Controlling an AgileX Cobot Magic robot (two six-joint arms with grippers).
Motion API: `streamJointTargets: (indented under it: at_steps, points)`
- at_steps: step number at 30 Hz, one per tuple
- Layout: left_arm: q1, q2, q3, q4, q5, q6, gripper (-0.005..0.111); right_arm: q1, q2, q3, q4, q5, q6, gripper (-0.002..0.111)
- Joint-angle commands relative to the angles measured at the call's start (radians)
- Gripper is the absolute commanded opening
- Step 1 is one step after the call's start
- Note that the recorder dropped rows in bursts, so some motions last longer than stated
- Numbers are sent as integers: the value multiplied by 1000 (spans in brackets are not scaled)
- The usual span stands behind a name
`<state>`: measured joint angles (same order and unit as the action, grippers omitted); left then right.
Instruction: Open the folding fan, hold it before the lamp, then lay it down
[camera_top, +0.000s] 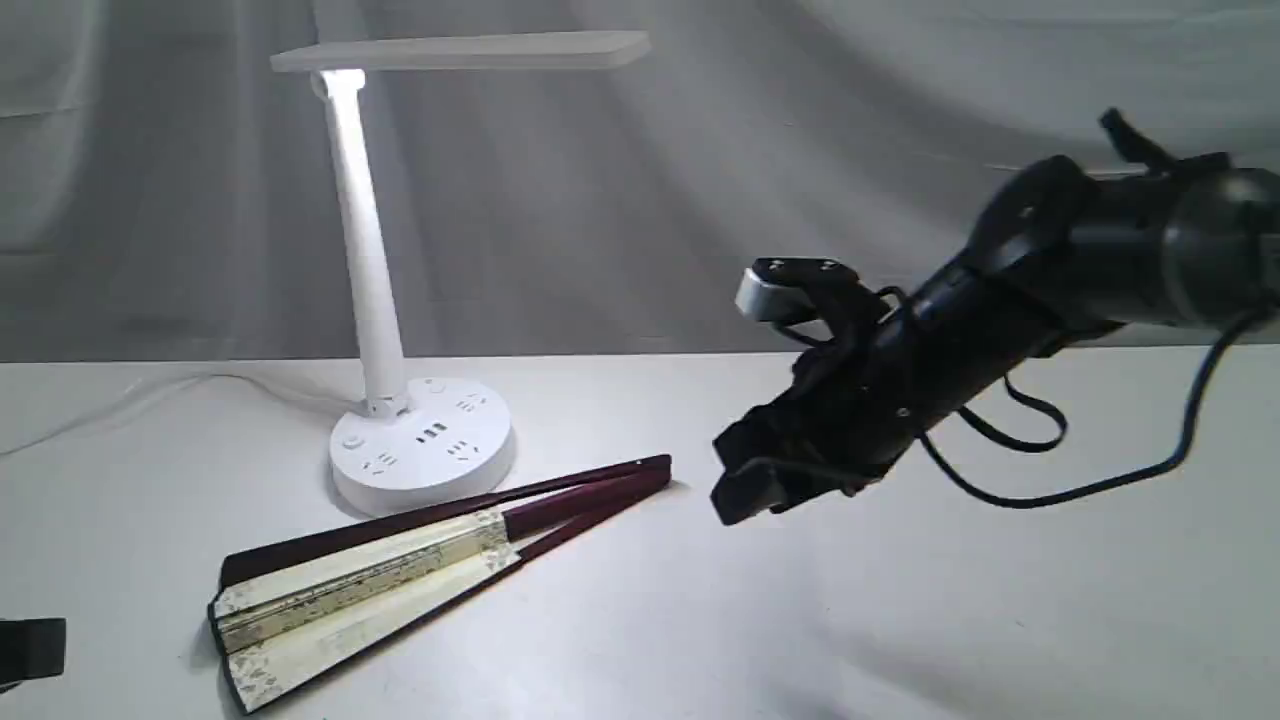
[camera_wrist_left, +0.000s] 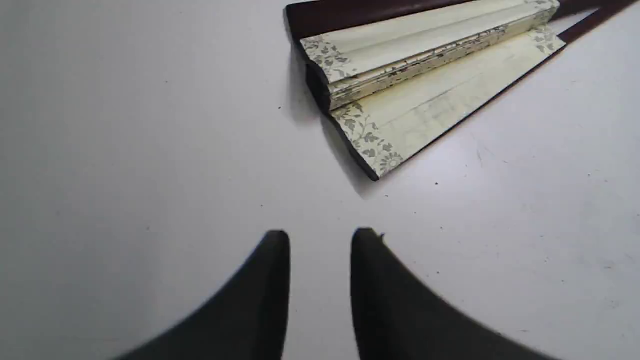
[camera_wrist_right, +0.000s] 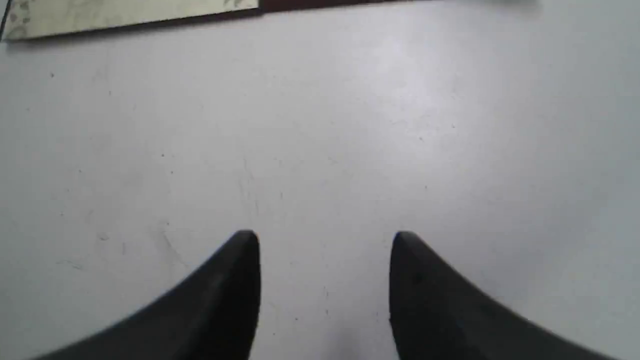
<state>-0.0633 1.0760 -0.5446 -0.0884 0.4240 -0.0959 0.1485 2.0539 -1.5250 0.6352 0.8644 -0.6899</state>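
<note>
The folding fan (camera_top: 360, 590) lies on the white table, only slightly spread, with its cream leaf toward the front left and its maroon ribs pointing right. Just behind it stands the white lamp (camera_top: 420, 445), head up and glowing at the neck. My right gripper (camera_top: 745, 490) hovers open and empty just right of the fan's rib end; the right wrist view shows the gripper (camera_wrist_right: 325, 237) over bare table, with the fan's edge (camera_wrist_right: 125, 15) beyond. My left gripper (camera_wrist_left: 320, 235) is narrowly open and empty, a short way from the fan's leaf end (camera_wrist_left: 425, 85).
The lamp's white cord (camera_top: 150, 395) trails left across the table. A grey cloth backdrop (camera_top: 800, 150) hangs behind. A black cable (camera_top: 1100, 480) loops under the right arm. The left arm's dark tip (camera_top: 30, 648) shows at the front left corner.
</note>
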Motion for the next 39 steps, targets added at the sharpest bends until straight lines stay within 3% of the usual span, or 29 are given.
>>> streamJointTargets:
  at_steps: [1,5,14,24,31,39]
  points:
    - [-5,0,-5,-5,-8,1,22,63,53,-82,-119,40,66,41]
    - [-5,0,-5,-5,-17,1,22,122,138,-194,-187,130,97,42]
    - [-5,0,-5,-5,-24,1,22,202,258,-377,-234,132,118,55]
    - [-5,0,-5,-5,-24,1,22,261,280,-410,-225,-168,115,56]
    - [-5,0,-5,-5,-24,1,22,281,295,-410,-221,-249,90,56]
    - [-5,0,-5,-9,-24,1,22,282,358,-408,-59,-380,90,56]
